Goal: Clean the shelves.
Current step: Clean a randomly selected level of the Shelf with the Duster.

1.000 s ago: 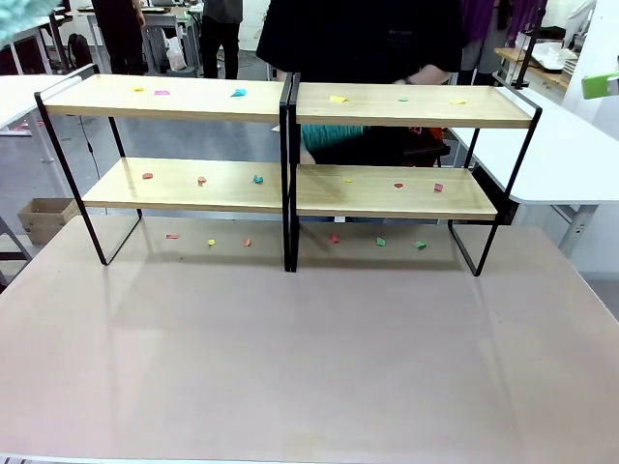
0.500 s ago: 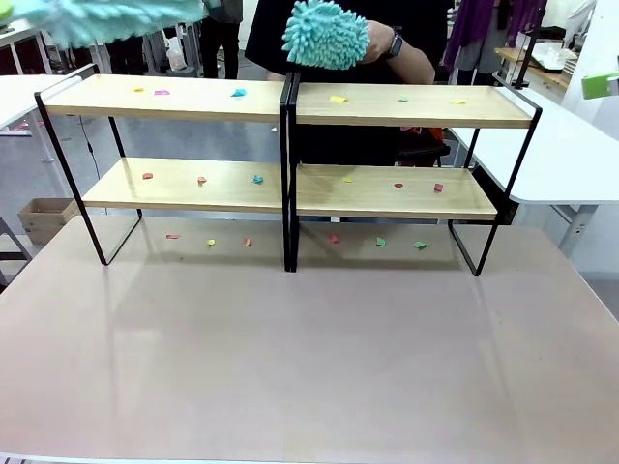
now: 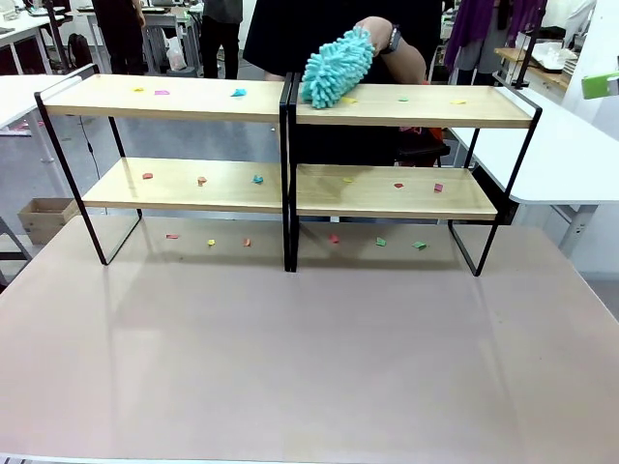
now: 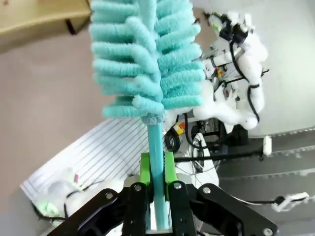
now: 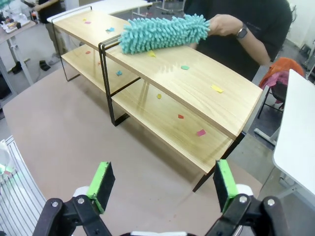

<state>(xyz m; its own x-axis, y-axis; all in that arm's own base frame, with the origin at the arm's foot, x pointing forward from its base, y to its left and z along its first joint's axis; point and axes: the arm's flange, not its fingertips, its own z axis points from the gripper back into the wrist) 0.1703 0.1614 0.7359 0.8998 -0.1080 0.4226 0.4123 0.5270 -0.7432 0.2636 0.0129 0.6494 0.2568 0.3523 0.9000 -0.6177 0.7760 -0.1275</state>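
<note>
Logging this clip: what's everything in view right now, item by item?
table: one, beige
shelves: two joined, light wood, black frames, far side
paper scraps: about eighteen, mixed colours, shelf boards and table beneath
person's duster: one, teal, right top board
robot's duster: one, teal, gripped by its handle
cardboard box: one, brown, floor, left
person's hand: one, holding person's duster
left end effector: shut on robot's duster
right end effector: open, over table
</note>
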